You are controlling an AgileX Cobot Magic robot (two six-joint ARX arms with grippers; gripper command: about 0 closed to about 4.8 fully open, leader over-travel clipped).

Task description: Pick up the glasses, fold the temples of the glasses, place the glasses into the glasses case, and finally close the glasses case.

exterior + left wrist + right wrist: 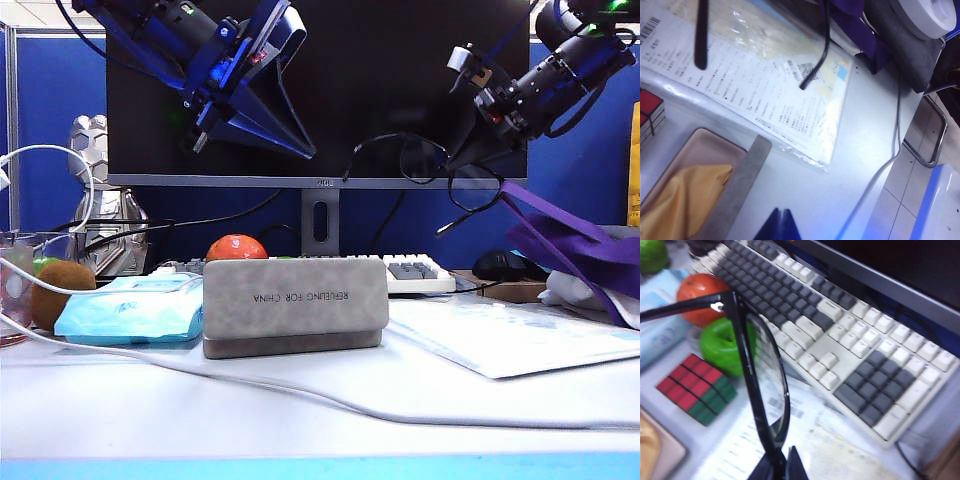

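Right tool point(779, 471) is clamped on the glasses point(762, 390), pinching the bridge of the frame between the two lenses. In the exterior view the right tool point(478, 122) holds them high in the air, up and right of the glasses case point(295, 305), in front of the dark monitor point(330, 60). Both temples point(817, 55) are unfolded: from the left wrist camera they hang as two dark bars over the printed sheet point(765, 95).

Left tool point(778, 225) has its jaws together with nothing between them; in the exterior view the left tool point(200, 138) sits raised, above and left of the case.

The case rests on the tabletop point(320, 410), lettering facing the exterior camera. Left wrist view shows it open, tan lining and a yellow cloth point(680, 200) inside.

Behind the case: keyboard point(840, 335), red fruit point(697, 292), green fruit point(722, 347), colour cube point(697, 387). Blue wipes pack point(130, 312) lies just left of the case.
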